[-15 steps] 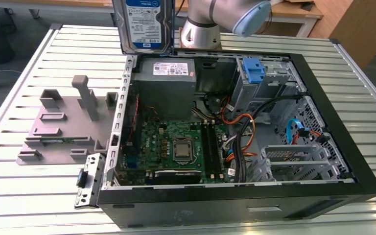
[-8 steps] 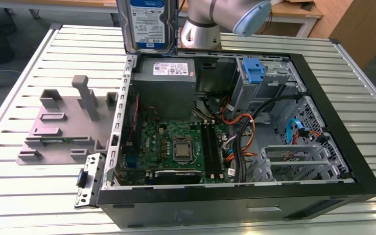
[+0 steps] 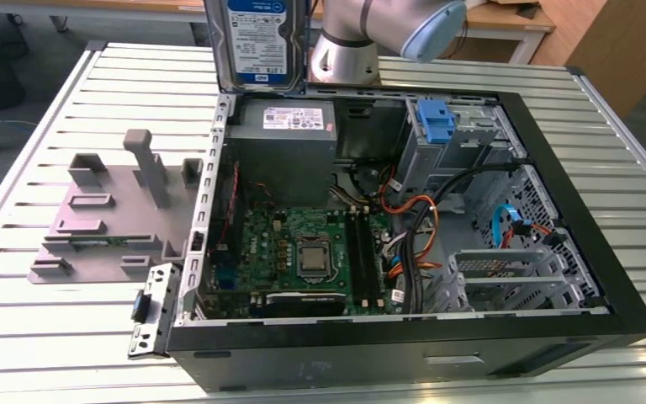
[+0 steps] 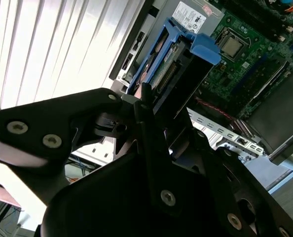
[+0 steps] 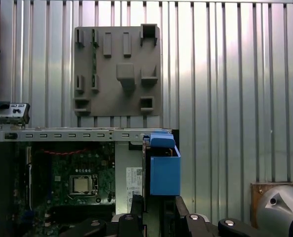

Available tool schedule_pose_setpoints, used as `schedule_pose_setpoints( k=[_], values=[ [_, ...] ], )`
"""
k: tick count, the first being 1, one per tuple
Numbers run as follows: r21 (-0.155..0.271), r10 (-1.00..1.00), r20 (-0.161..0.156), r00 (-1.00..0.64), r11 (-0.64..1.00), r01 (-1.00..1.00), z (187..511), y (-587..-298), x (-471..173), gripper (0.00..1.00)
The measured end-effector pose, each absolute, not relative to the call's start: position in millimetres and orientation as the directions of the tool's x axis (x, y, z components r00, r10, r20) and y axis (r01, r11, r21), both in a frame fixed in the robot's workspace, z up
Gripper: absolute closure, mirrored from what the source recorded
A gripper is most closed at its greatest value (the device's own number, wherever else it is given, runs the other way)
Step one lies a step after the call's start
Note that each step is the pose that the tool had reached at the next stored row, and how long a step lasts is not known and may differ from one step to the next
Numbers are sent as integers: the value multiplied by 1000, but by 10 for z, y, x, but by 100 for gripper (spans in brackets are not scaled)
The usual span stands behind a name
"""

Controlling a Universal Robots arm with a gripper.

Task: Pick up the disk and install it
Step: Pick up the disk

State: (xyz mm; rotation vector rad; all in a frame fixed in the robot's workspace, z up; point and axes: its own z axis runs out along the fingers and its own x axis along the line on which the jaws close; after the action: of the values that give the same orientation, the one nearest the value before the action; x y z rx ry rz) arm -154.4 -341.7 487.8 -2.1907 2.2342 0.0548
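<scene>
The disk (image 3: pixel 262 42) hangs upright in the air above the back corner of the open computer case (image 3: pixel 592 252), on the exterior view's left. It is a silver drive with a white and blue label, framed by a blue carrier (image 5: pixel 164 170). In the second wrist view my gripper (image 4: pixel 149 106) is shut on the disk (image 4: pixel 173 61), and a black finger (image 4: pixel 145 98) presses its edge. The connector end points up, away from the case. The arm (image 3: pixel 385 29) rises just behind the case.
Inside the case are a grey power-supply box (image 3: pixel 283 135), a green motherboard (image 3: pixel 300 252), a bare blue bracket (image 3: pixel 437 122), orange and black cables (image 3: pixel 419 236) and a metal drive cage (image 3: pixel 514 273). A grey moulded fixture (image 3: pixel 110 210) lies on the slatted table (image 3: pixel 31 337).
</scene>
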Motion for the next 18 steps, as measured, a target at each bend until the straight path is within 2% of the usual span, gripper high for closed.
schedule_pose_setpoints(
  k=[18],
  values=[
    [17, -999, -33, -20, 19, -1000, 4872, -3402, -1260, 65]
  ],
)
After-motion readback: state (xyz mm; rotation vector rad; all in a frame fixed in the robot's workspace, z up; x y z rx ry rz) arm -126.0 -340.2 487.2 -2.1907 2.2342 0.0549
